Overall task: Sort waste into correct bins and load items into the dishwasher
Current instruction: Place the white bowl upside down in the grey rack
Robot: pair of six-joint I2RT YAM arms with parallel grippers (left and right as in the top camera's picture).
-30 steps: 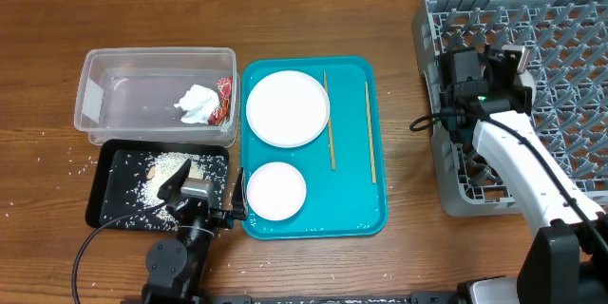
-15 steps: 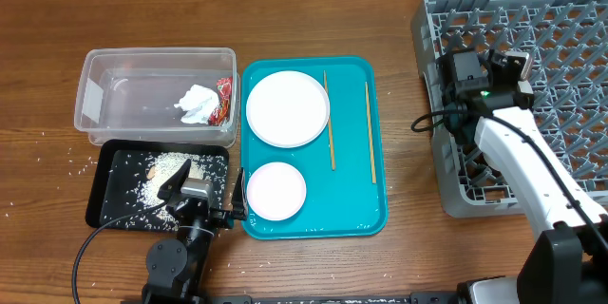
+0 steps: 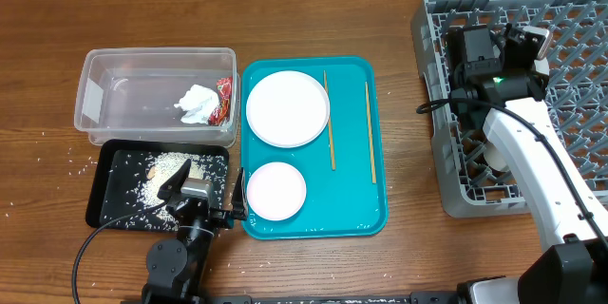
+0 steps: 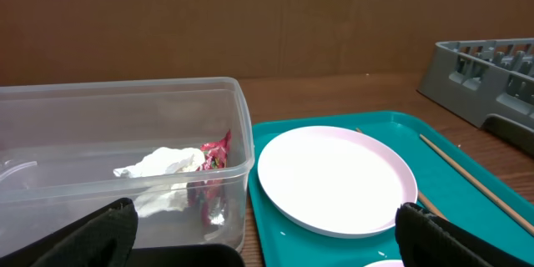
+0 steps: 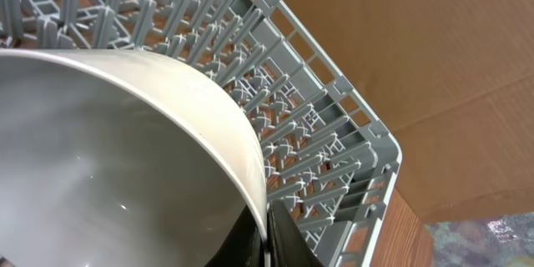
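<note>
At the far left, stray rice crumbs (image 3: 52, 166) are lying on the bare counter (image 3: 408, 19), just off the black tray (image 3: 114, 204), which is holding a pale heap of them. The clear tub (image 3: 104, 90) is sitting right behind that tray, their long sides almost touching. Inside the tub, a napkin (image 3: 197, 104) and a foil wrapper (image 3: 224, 101) are resting against the right wall.

The left claw (image 4: 265, 221) is hovering low at the black tray's right end with its fingers spread wide and nothing between them. It is facing forward, toward the tub and the left edge of the teal tray (image 3: 351, 214).

That tray is lying with its long axis running away from the robot, its left edge just beside the tub and the black tray. The large plate (image 3: 287, 107) is filling its far left part, with the smaller plate (image 3: 275, 190) near its front. Two chopsticks (image 3: 330, 128) are lying parallel to the tray's long sides, one just beside the large plate and the other near the right rim, well apart.

A broad strip of open counter is separating the teal tray from the dish rack (image 3: 570, 14). Over the rack's left part, the right claw (image 5: 265, 238) is pinching the rim of the bowl (image 5: 125, 158). The bowl is tilted, its hollow facing the wrist camera, with pegs and the rack's corner showing behind it
</note>
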